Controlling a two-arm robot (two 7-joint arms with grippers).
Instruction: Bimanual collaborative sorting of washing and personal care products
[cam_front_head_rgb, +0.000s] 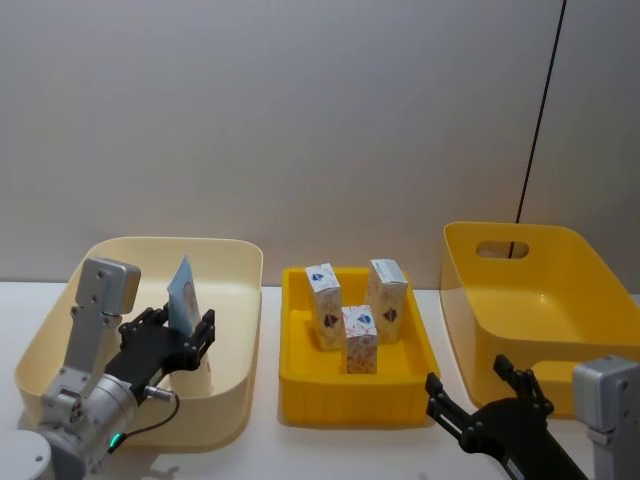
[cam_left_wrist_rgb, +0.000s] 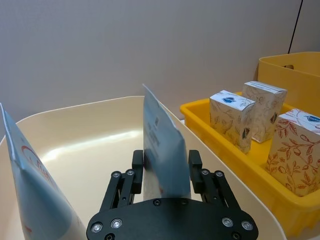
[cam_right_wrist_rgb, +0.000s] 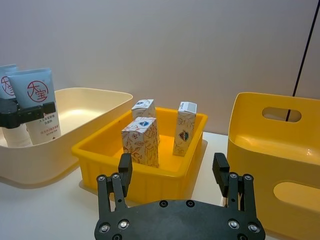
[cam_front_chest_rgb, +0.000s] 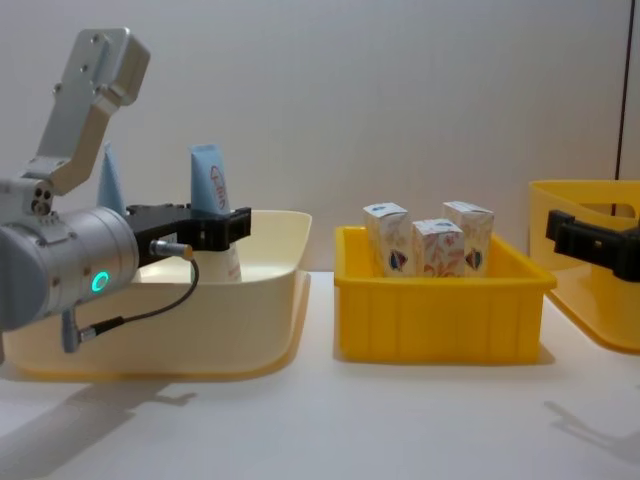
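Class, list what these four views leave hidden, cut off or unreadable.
Left wrist view: the held tube has its lower end hidden behind the left gripper.
Left wrist view: a second tube is cut off by the picture's edge.
Head view: the print on the cartons is too small to read.
Chest view: the floor of the cream bin is hidden by its near wall.

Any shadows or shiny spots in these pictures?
Chest view: soft shadows on the table beneath the cream bin and yellow tray. Left wrist view: a bright sheen on the bin's floor beyond the tube in the left end effector.
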